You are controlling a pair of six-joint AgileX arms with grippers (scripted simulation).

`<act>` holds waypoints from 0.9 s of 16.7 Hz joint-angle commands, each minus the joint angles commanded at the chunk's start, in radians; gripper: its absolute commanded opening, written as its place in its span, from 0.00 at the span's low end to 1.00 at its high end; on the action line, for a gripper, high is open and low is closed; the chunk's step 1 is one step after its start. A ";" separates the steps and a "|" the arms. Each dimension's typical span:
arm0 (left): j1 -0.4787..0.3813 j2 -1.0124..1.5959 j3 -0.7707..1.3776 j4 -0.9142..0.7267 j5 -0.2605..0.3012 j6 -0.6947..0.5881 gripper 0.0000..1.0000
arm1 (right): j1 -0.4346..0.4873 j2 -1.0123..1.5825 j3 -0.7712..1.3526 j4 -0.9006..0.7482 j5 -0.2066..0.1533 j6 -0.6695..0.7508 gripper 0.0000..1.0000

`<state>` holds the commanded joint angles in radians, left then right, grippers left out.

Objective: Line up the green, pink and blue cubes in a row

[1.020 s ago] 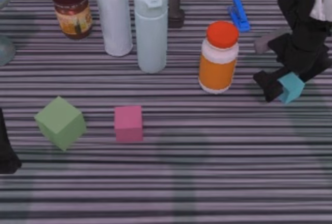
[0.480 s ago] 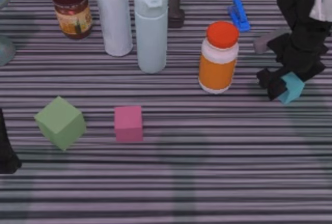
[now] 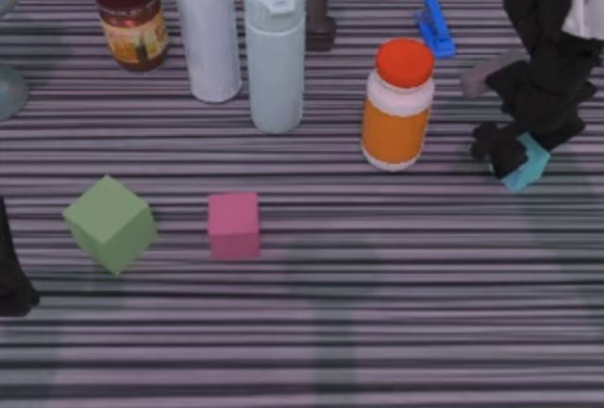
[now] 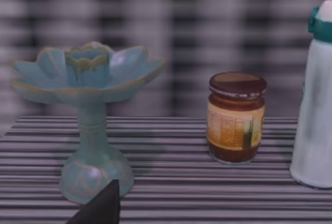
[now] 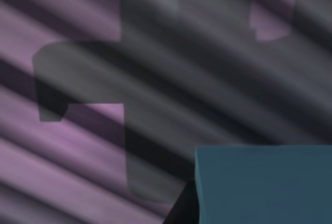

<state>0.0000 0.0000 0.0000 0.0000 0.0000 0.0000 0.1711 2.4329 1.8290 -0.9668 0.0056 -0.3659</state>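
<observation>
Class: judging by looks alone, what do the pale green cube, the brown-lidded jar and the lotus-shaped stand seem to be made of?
Green cube: a plain matte solid, perhaps foam or painted wood; flat colour, no shine.
Jar: probably clear glass with a glossy lid; dark contents show around the label.
Lotus stand: apparently glazed ceramic; soft sheen, worn tan rims.
</observation>
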 joint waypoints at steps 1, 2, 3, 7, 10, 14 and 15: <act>0.000 0.000 0.000 0.000 0.000 0.000 1.00 | 0.000 0.000 0.000 0.000 0.000 0.000 0.00; 0.000 0.000 0.000 0.000 0.000 0.000 1.00 | 0.000 0.000 0.000 0.000 0.000 0.000 0.00; 0.000 0.000 0.000 0.000 0.000 0.000 1.00 | 0.000 0.000 0.000 0.000 0.000 0.000 0.00; 0.000 0.000 0.000 0.000 0.000 0.000 1.00 | 0.002 -0.035 0.021 -0.029 -0.010 0.005 0.00; 0.000 0.000 0.000 0.000 0.000 0.000 1.00 | 0.003 -0.060 0.087 -0.121 -0.011 0.006 0.00; 0.000 0.000 0.000 0.000 0.000 0.000 1.00 | 0.007 -0.095 0.166 -0.239 -0.011 0.006 0.00; 0.000 0.000 0.000 0.000 0.000 0.000 1.00 | 0.007 -0.098 0.171 -0.244 -0.010 0.006 0.00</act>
<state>0.0000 0.0000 0.0000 0.0000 0.0000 0.0000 0.1784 2.3346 1.9997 -1.2109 -0.0049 -0.3601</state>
